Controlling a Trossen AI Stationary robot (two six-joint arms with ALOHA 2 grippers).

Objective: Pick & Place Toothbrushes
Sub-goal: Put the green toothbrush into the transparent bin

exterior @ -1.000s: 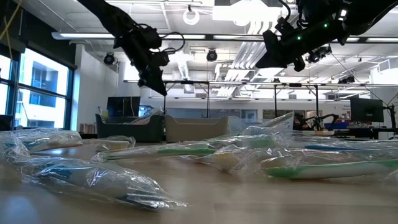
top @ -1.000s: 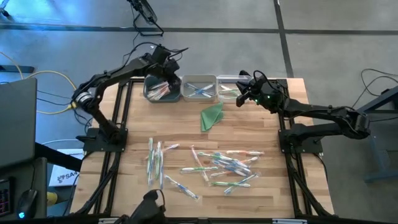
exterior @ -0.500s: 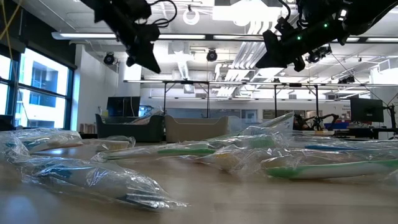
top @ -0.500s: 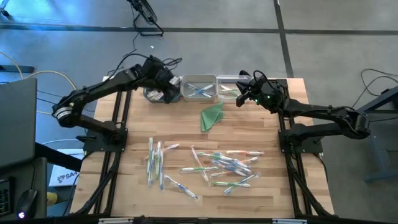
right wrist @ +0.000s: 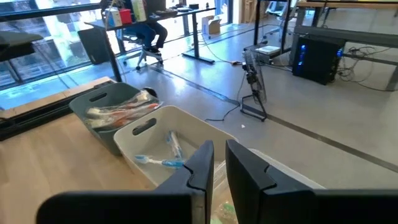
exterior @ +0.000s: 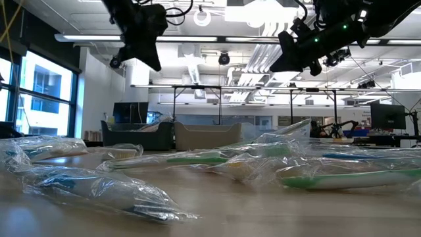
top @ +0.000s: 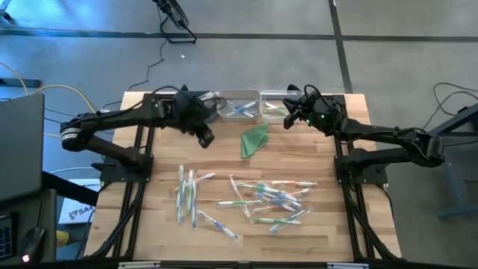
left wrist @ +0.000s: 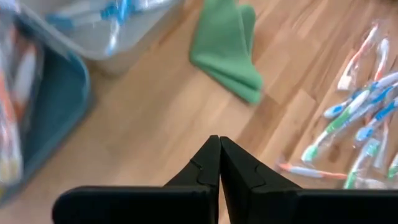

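Several wrapped toothbrushes (top: 269, 198) lie flat on the wooden table's near half, with a smaller group (top: 187, 194) to their left; the left wrist view also shows these toothbrushes (left wrist: 360, 118). My left gripper (top: 205, 138) hangs shut and empty above bare wood, just nearer than the bins and left of a folded green cloth (top: 255, 139). Its fingertips (left wrist: 219, 140) meet. My right gripper (top: 287, 119) waits above the rightmost bin (top: 275, 104); its fingers (right wrist: 219, 149) stand a narrow gap apart with nothing between them.
Three bins stand in a row at the far edge: a dark one (left wrist: 37, 124) holding orange-accented brushes, a clear middle one (top: 239, 104) with blue ones, and the rightmost with green ones. The green cloth (left wrist: 227, 50) lies flat between the bins and the brushes.
My left gripper has come away from above the dark bin toward the table's near edge, rising slightly and rolling at the wrist. It stays shut and empty.
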